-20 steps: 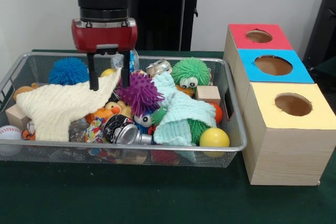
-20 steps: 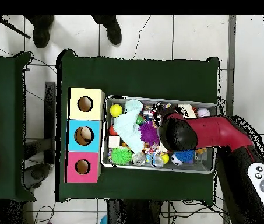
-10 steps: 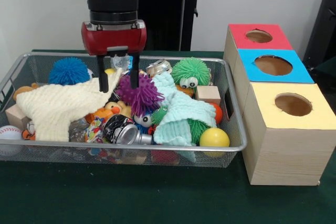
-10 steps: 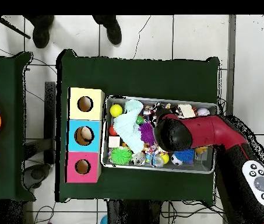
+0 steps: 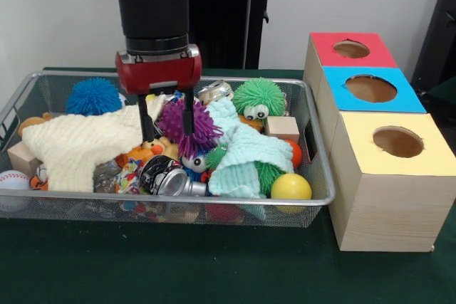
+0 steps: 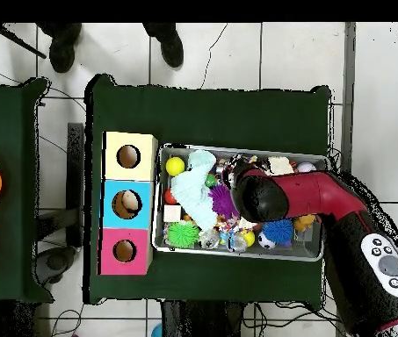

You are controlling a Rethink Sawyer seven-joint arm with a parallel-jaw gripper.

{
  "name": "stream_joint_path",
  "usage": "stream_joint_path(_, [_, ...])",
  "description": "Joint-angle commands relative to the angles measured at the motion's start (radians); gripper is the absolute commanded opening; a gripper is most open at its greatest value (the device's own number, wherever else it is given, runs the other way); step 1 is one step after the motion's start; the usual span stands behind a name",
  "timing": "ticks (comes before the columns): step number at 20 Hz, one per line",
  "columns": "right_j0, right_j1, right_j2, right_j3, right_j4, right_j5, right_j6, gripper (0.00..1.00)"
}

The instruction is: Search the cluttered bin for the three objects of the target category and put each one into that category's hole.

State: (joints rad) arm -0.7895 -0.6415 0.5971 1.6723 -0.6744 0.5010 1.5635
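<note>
Front view: jaws parted, one finger in front of purple spiky ball (image 5: 192, 126) in bin (image 5: 313, 176)

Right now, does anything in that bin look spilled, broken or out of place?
Nothing looks spilled or broken. The wire bin is just heaped: a cream cloth and a mint cloth drape over the toys, and a shiny can lies on its side. The open gripper has one finger in front of the purple spiky ball.

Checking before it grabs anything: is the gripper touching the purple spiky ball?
Cannot tell. In the front view the open gripper overlaps the purple spiky ball, with no gap or contact plainly visible; overhead, the arm hides it.
</note>
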Motion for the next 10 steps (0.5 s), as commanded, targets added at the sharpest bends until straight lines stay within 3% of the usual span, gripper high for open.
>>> stream_joint_path(1, [-0.034,0.083,0.070,-0.097,-0.051,0.005,-0.180,1.00])
stream_joint_path(10, [-0.062,0.094,0.111,-0.142,-0.064,0.056,-0.263,1.00])
